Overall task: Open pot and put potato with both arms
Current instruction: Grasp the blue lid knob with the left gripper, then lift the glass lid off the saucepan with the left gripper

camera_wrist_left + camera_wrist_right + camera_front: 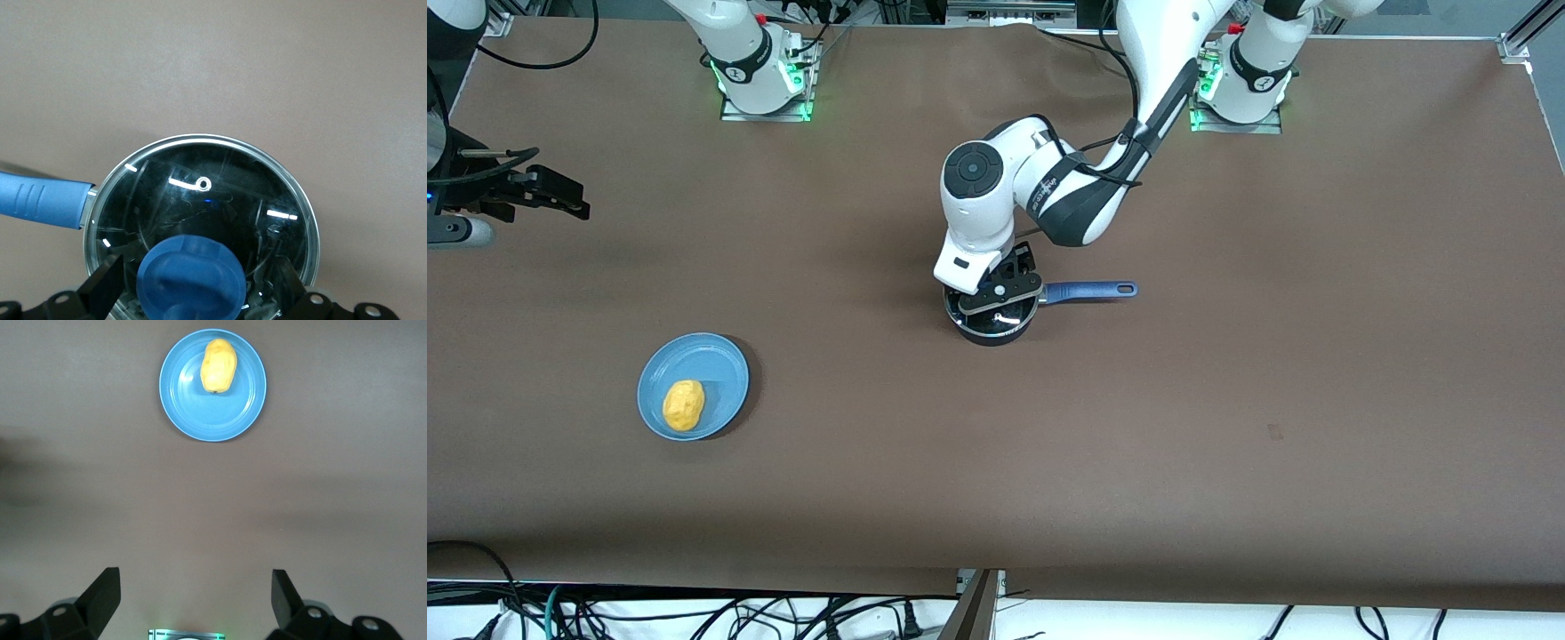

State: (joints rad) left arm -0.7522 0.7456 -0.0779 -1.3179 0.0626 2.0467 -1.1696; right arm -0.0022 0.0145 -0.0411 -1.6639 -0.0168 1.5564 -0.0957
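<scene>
The black pot (991, 324) stands mid-table with a glass lid (200, 193) on it, and its blue handle (1089, 290) points toward the left arm's end. My left gripper (1000, 298) is low over the lid. In the left wrist view the gripper (199, 283) is open, with a finger on each side of the blue lid knob (191, 267) and not touching it. The yellow potato (683, 404) lies on a blue plate (720, 369), nearer the front camera, toward the right arm's end. My right gripper (551, 191) waits high over that end, open and empty (195, 580), with the potato (218, 365) in its view.
The brown table cover (1227, 400) is bare apart from the pot and the plate (220, 413). The arm bases (765, 84) stand along the table edge farthest from the front camera. Cables hang below the edge nearest to it (694, 613).
</scene>
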